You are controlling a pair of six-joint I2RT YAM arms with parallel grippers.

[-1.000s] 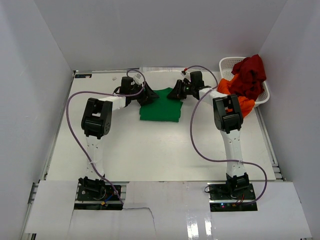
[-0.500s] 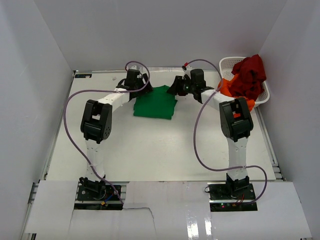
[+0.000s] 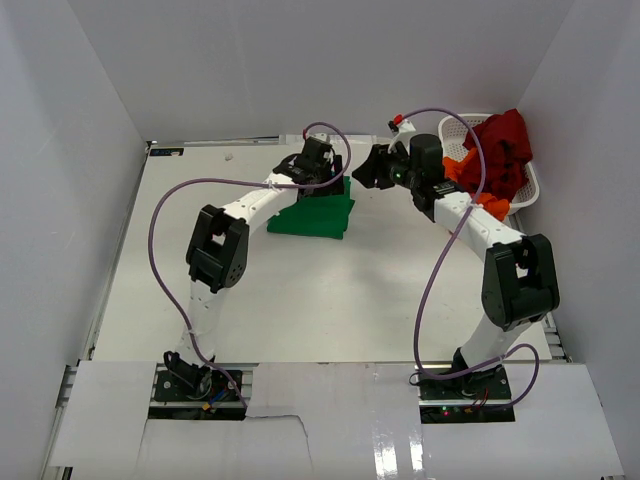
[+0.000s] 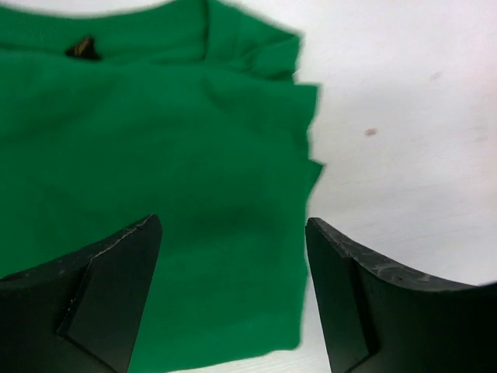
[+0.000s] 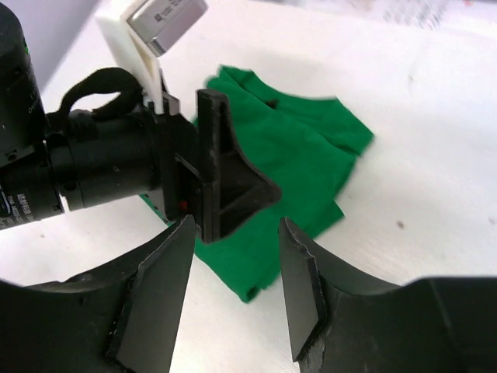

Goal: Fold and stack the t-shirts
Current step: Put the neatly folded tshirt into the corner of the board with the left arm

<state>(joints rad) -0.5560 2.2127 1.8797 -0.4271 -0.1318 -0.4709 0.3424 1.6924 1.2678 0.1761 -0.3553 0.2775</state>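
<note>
Your left gripper [image 4: 231,225] has jaws wide and right gripper [image 5: 235,225] has jaws part open, both empty, by the folded bright green cloth t-shirt [image 3: 318,218].

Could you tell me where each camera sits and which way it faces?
Top external: above and behind the bases, looking down; both arms and the folded bright green cloth t-shirt show.
Left wrist: down onto that t-shirt, framed by the left gripper.
Right wrist: slanting over the right gripper toward the left gripper and t-shirt.
All share the t-shirt.
</note>
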